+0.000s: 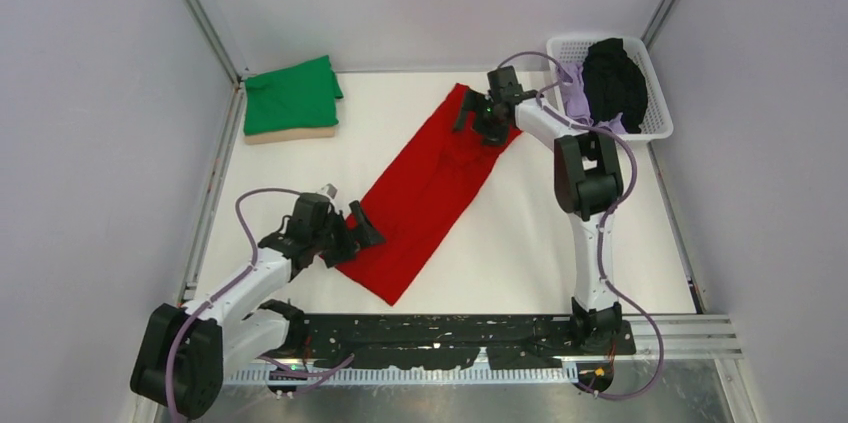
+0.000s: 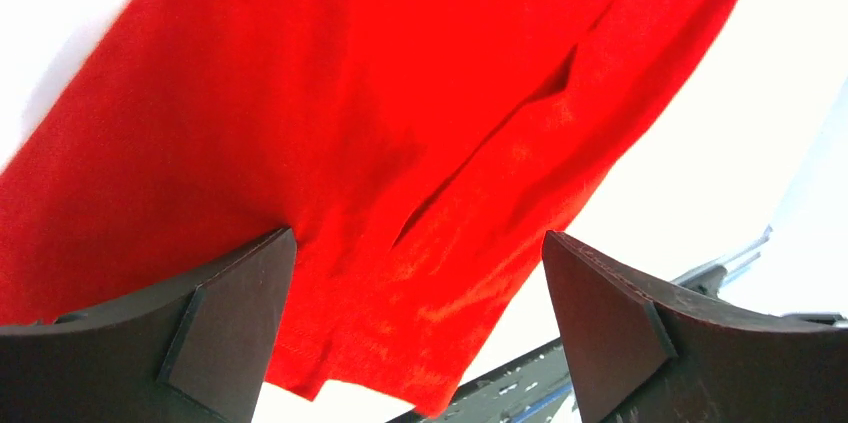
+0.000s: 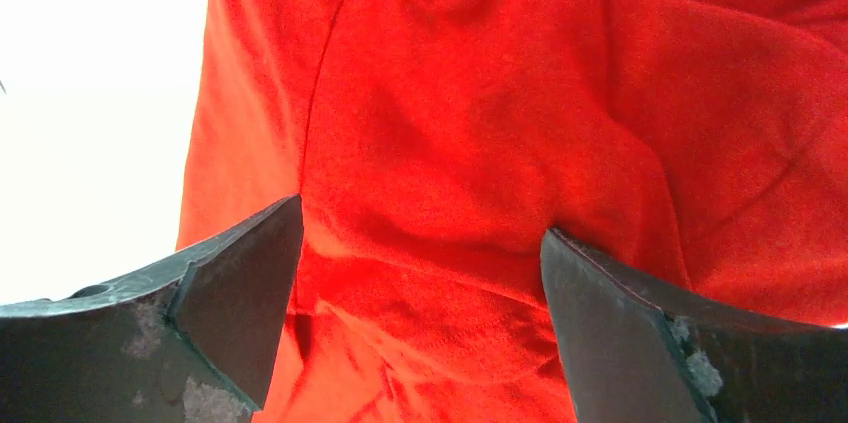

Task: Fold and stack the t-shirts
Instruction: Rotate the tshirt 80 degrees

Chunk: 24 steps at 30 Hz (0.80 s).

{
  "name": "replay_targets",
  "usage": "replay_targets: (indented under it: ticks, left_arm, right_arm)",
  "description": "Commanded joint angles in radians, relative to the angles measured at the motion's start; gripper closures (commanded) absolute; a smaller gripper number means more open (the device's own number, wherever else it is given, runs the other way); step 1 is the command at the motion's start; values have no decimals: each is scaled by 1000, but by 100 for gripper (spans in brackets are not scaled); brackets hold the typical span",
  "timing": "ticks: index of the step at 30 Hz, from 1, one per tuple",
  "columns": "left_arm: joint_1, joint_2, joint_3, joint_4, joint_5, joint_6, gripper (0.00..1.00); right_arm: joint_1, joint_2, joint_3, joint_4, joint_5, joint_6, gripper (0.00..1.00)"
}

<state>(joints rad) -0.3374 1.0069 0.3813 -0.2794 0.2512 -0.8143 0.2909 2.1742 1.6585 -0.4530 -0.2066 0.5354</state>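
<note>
This is a robotics lab test cell. A white worktop (image 1: 520, 243) is boxed in by plain pale panels (image 1: 90, 93) on aluminium frame posts (image 1: 200, 13). The left arm (image 1: 250, 283) and the right arm (image 1: 590, 183) are bolted to a black perforated base plate (image 1: 450, 333) at the near edge. Lavender cables (image 1: 262, 192) loop loosely off their joints.

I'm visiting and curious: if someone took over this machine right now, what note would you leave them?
Left gripper: jaws open over the near end of the red shirt.
Right gripper: jaws open over its far end.
Red shirt lies in a long strip, folding unfinished.
Done: green shirt folded on the tan shirt, far left.
To do: black garment and lavender garment in the basket.
</note>
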Motion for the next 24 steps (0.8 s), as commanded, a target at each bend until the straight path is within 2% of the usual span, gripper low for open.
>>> replay_targets:
  ticks: [1,6,11,17,24]
  left_arm:
    - [-72,99,-43,131,84,-72,0]
    - [-189,213,33,256,130,-140,0]
    - [-323,326,131,246,136,-134,0]
    - [-449,385,214,236,142,-131,1]
    - [-529,344,294,164,96,-63,0]
  right_arm:
    - [4,210,282,-52,-18,-14,4]
    - [11,414,609,-109,-87,88,5]
    - [10,499,764,-62,-111,201,5]
    - [9,467,761,-35,-97,211,5]
    - [11,319,688,-119,-61,11,5]
